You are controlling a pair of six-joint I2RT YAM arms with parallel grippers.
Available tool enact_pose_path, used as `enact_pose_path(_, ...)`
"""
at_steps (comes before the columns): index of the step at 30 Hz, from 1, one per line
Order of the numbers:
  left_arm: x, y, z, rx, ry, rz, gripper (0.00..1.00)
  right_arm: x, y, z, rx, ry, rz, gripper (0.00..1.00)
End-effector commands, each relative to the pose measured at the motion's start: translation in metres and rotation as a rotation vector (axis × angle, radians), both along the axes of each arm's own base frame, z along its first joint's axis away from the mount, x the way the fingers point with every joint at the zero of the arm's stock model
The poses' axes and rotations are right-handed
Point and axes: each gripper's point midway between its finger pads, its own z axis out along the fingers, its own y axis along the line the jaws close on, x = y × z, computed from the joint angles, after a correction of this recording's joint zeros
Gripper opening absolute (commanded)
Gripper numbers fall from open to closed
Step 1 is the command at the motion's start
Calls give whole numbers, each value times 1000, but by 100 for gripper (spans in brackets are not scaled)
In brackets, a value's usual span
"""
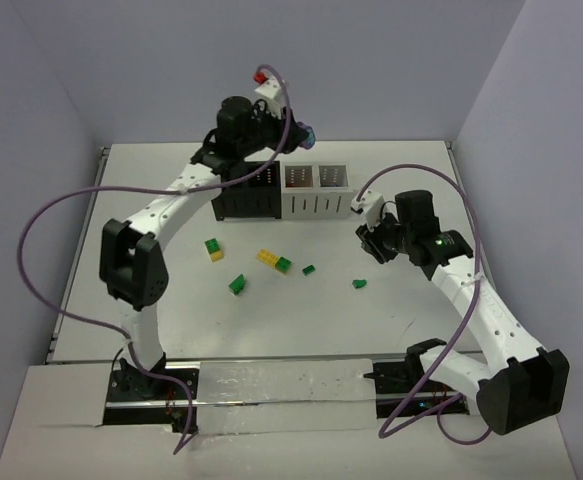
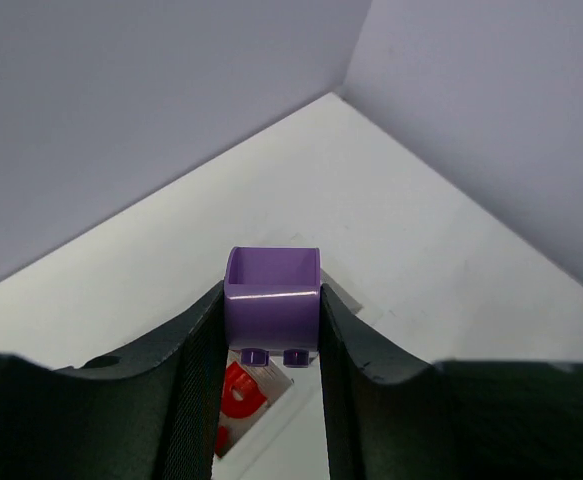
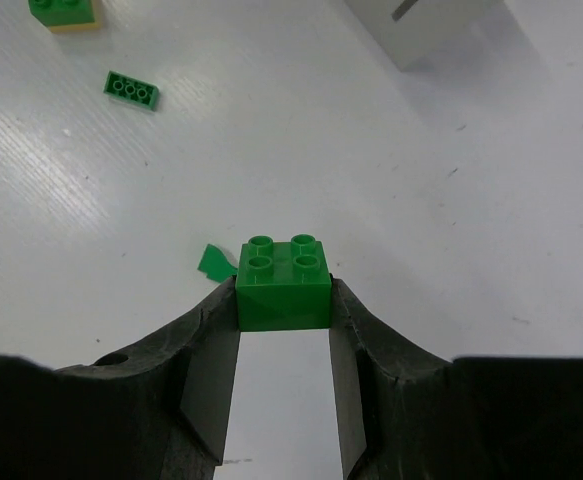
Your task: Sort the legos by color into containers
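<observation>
Bricks in both grippers: purple brick clamped in left gripper, high over the containers. Green four-stud brick pinched in right gripper, above table right of them. Loose green and yellow legos scattered nearer the arms.

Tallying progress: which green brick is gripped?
The square four-stud green brick in the right gripper; the other green bricks lie loose on the table.

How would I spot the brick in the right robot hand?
Find the right arm, beside the row of bins. Its gripper clamps a green brick. It is square with four studs, while the other green bricks lie loose on the table.
</observation>
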Motion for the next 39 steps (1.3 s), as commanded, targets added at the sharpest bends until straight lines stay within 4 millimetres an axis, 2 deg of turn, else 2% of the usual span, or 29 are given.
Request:
enact_pose_path(1,24,-30,-4,1,-82,91,0,-2,3,8,109,6,-54,0)
enact_pose_path(2,28,-39,-9,9,-105,94,0,0,0,11,123,1,-72,0)
enact_pose_path(6,37,-55,-18,4,-103,88,1,3,-1,15,129,4,-81,0)
enact_pose_path(11,43,-77,-45,13,-76,60,6,8,3,19,142,21,-82,0)
enact_pose_path(14,41,-88,-69,48,-41,41,9,13,4,24,151,18,-90,0)
enact_pose_path(18,33,-93,-88,75,-9,12,13,22,5,36,171,-5,-116,0)
enact_pose_path(24,23,-99,-99,92,17,-27,14,36,10,52,205,-27,-136,0)
enact_pose_path(27,16,-103,-105,100,46,-53,29,43,11,58,209,-37,-145,0)
enact_pose_path(29,13,-103,-111,107,72,-61,36,50,10,66,211,-55,-155,0)
enact_pose_path(31,12,-101,-113,113,86,-52,49,56,11,75,220,-75,-164,0)
enact_pose_path(35,15,-97,-109,121,87,-37,61,68,12,88,236,-102,-179,0)
enact_pose_path(37,14,-93,-108,135,99,-34,63,72,13,93,243,-116,-185,0)
enact_pose_path(39,17,-90,-95,121,86,-21,69,76,13,100,252,-135,-190,0)
